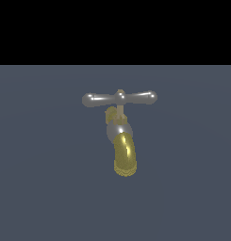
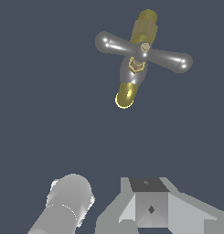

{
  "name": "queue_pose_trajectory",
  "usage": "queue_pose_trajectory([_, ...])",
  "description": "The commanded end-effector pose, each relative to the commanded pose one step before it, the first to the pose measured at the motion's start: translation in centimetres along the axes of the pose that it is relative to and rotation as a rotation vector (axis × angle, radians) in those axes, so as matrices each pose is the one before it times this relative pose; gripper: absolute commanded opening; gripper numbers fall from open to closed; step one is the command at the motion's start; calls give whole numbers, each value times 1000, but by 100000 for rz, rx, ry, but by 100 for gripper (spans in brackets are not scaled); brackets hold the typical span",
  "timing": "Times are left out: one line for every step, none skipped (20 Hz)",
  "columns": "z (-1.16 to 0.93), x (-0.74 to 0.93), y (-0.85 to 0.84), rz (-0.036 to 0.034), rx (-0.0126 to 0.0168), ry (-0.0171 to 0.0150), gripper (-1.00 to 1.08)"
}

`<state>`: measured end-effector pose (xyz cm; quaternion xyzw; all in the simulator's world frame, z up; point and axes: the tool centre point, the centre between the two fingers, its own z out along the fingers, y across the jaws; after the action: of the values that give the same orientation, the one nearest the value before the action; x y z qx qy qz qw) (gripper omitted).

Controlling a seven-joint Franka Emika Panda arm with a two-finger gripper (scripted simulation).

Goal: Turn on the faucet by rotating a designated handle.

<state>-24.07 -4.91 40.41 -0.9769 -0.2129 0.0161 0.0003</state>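
Gripper state I cannot tell: only grey parts of my arm show in the wrist view, well apart from the faucet. It stands on the dark floor, gold spout curving down, silver handle level across its stem, untouched.

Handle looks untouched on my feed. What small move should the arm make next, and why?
Probably bring the gripper closer to one bulbous end of the handle. The wrist view shows the faucet well ahead with clear space between, and the exterior view shows no arm near it.
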Motion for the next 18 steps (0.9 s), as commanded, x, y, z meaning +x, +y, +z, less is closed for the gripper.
queue_pose_trajectory([989, 38, 793, -6111, -157, 90, -100])
queue_pose_trajectory([388, 15, 318, -2377, -54, 33, -100])
queue_pose_trajectory([389, 16, 319, -2379, -55, 33, -100])
queue_pose_trajectory([389, 16, 320, -2380, -55, 33, -100])
queue_pose_trajectory([389, 16, 321, -2382, -56, 32, -100])
queue_pose_trajectory([390, 16, 322, -2382, -57, 32, -100])
queue_pose_trajectory([390, 16, 323, -2384, -58, 32, -100])
queue_pose_trajectory([390, 16, 324, -2384, -59, 31, -100])
queue_pose_trajectory([390, 16, 325, -2384, -59, 31, -100])
queue_pose_trajectory([391, 17, 326, -2385, -60, 30, -100])
queue_pose_trajectory([391, 17, 326, -2385, -61, 30, -100])
queue_pose_trajectory([391, 17, 327, -2384, -62, 29, -100])
queue_pose_trajectory([390, 17, 328, -2383, -62, 28, -100])
queue_pose_trajectory([390, 17, 329, -2381, -63, 28, -100])
queue_pose_trajectory([390, 17, 329, -2379, -64, 27, -100])
queue_pose_trajectory([389, 18, 329, -2377, -64, 26, -100])
queue_pose_trajectory([389, 18, 330, -2373, -65, 26, -100])
queue_pose_trajectory([388, 18, 330, -2369, -66, 25, -100])
